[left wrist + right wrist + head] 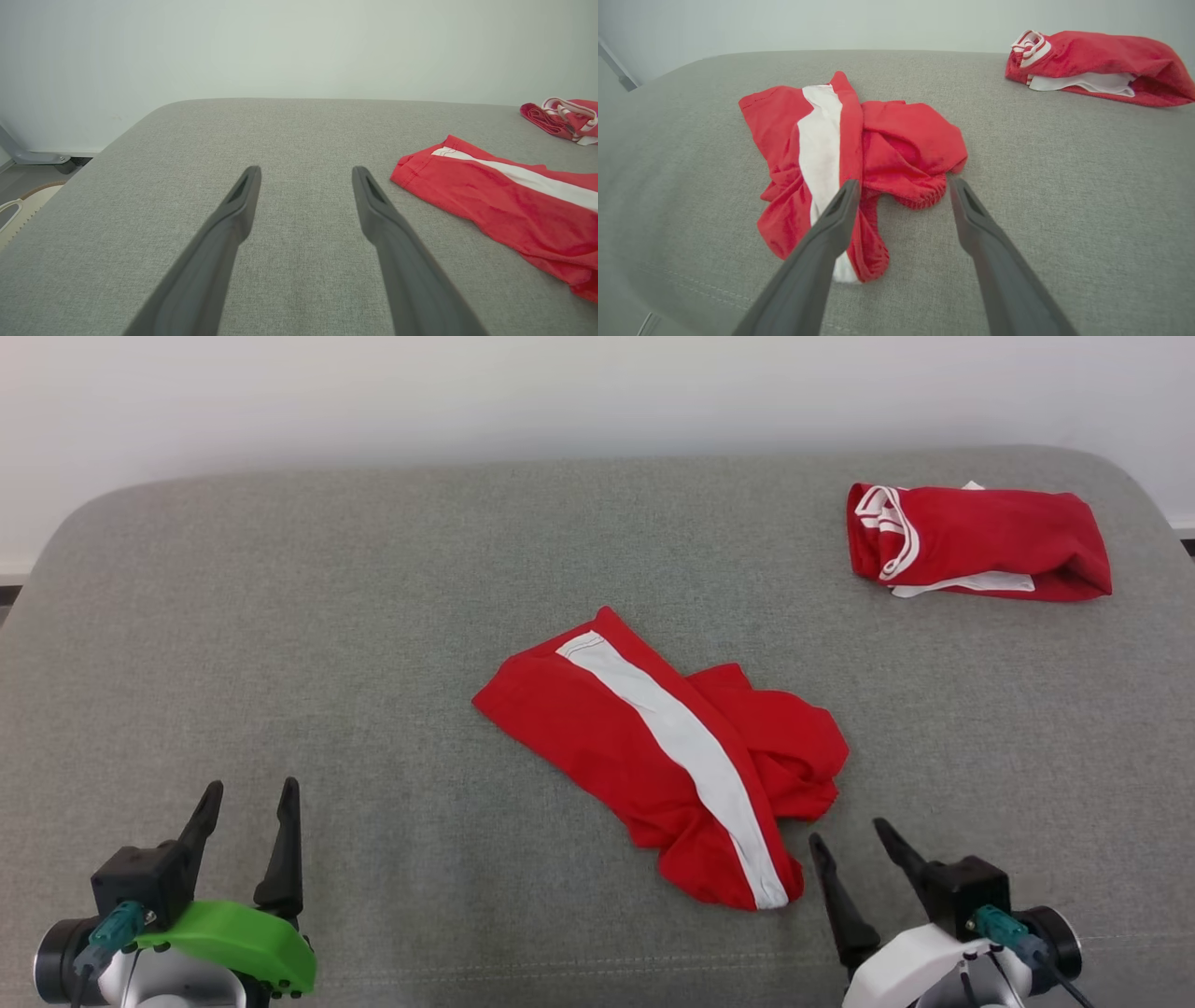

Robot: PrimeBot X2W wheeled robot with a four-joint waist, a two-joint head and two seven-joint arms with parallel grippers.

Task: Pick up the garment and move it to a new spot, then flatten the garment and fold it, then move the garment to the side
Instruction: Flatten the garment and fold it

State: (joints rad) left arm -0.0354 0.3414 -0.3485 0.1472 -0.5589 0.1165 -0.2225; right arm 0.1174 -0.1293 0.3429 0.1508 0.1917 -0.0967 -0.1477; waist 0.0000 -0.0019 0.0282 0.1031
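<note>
Garment (579,728) on grey surface (280,663), white wall (560,392)

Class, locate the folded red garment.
Head view: the folded red garment lies at the far right corner of the grey cushion, beyond the crumpled striped garment.

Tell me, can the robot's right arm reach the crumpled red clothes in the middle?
Probably yes. The right end effector is open and sits just beside the crumpled red garment, with bare grey cushion between them.
</note>
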